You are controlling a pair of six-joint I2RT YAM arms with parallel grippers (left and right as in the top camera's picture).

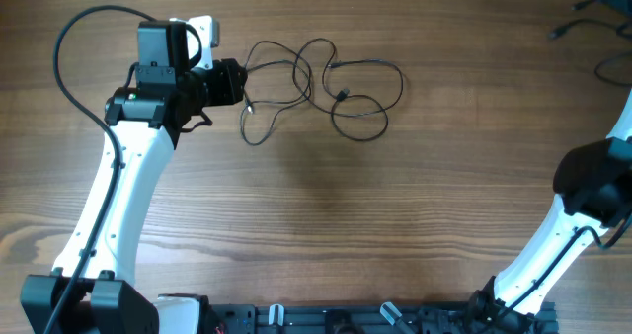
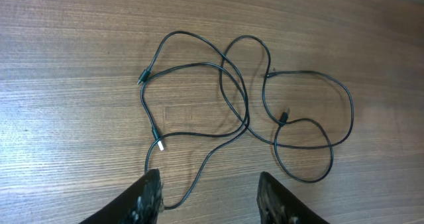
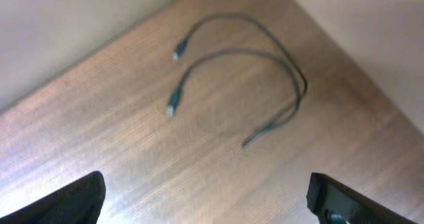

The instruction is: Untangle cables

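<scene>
Near 12 o'clock on the brown wooden table (image 1: 326,206), the left gripper (image 2: 209,197) is partly open and holds nothing, its tips just beside one tangled bunch of black cables (image 2: 245,98). The right gripper (image 3: 205,197) gapes wide and is empty, above some loose cables (image 3: 252,71) near 2 o'clock.

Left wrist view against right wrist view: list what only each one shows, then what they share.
Only the left wrist view shows the tangle of black cables, its loops crossing one another, just ahead of the left gripper. Only the right wrist view shows a loose cable, blurred, lying in an open curve near the edge of the wooden table, ahead of the right gripper. Both show that table and an open gripper holding nothing.
</scene>
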